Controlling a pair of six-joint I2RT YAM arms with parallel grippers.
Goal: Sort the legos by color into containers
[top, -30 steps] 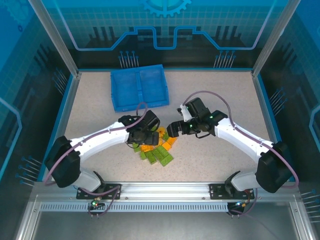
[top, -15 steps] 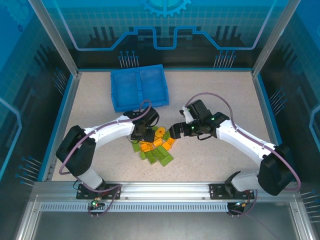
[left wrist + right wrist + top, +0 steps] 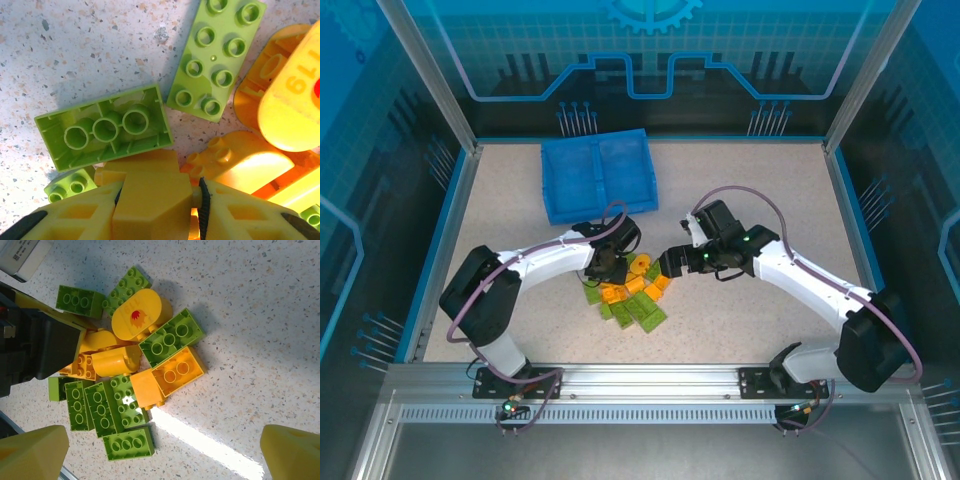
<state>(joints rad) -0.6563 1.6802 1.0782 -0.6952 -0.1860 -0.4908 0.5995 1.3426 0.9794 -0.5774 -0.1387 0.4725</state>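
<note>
Left wrist | left tool (image 3: pixel 157 197) pinching orange brick (image 3: pixel 142 170) | round orange lego (image 3: pixel 292 100): printed number ending "9" | right tool (image 3: pixel 162 452) spread wide

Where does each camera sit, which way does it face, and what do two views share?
Top external: above and behind the bases, looking down on the table; left arm, right arm, blue tray and lego pile show.
Left wrist: close above the pile, facing down; left gripper at the bottom, shut on an orange brick.
Right wrist: higher over the pile, facing down; right gripper open, fingertips in the bottom corners.
Shared: both wrist views show the printed orange rounded piece.
</note>
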